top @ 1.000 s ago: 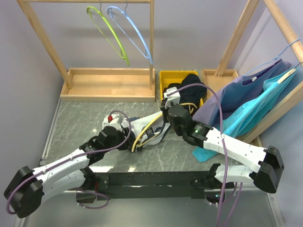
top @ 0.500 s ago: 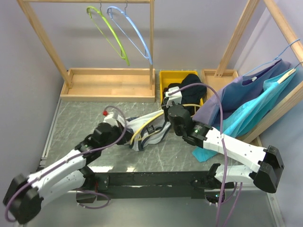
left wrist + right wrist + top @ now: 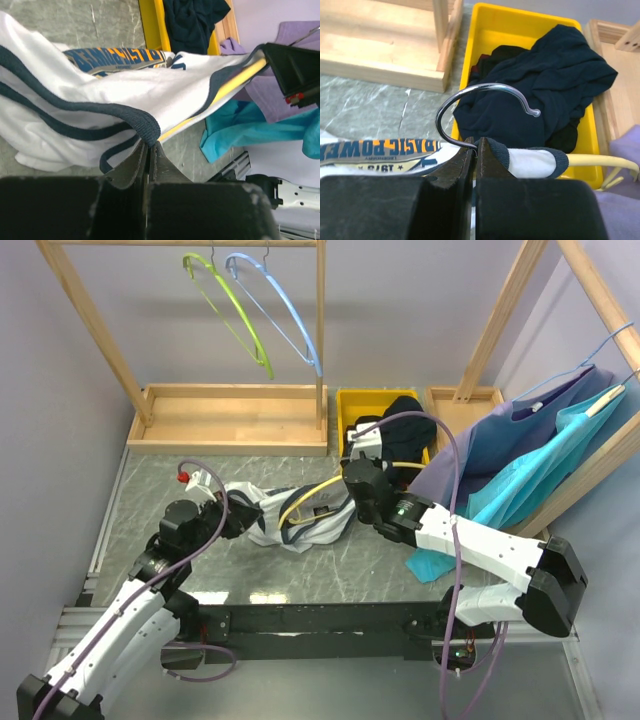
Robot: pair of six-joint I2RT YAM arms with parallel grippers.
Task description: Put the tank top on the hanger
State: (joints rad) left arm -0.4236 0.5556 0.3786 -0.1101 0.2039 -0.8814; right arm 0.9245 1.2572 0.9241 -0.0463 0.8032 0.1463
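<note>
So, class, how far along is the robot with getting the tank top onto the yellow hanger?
Done: one hanger arm lies inside the tank top. In hand: right fingers grip the hook's base, left fingers pinch the navy trim. Remaining: the other arm shows bare, the shirt is stretched between the grippers.

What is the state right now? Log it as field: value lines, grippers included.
left gripper: shut on the tank top, at its navy trim
right gripper: shut on the hanger, at the hook's base
hanger: one yellow arm under the white cloth
tank top: spread between both grippers
yellow bin: holds the black garment
</note>
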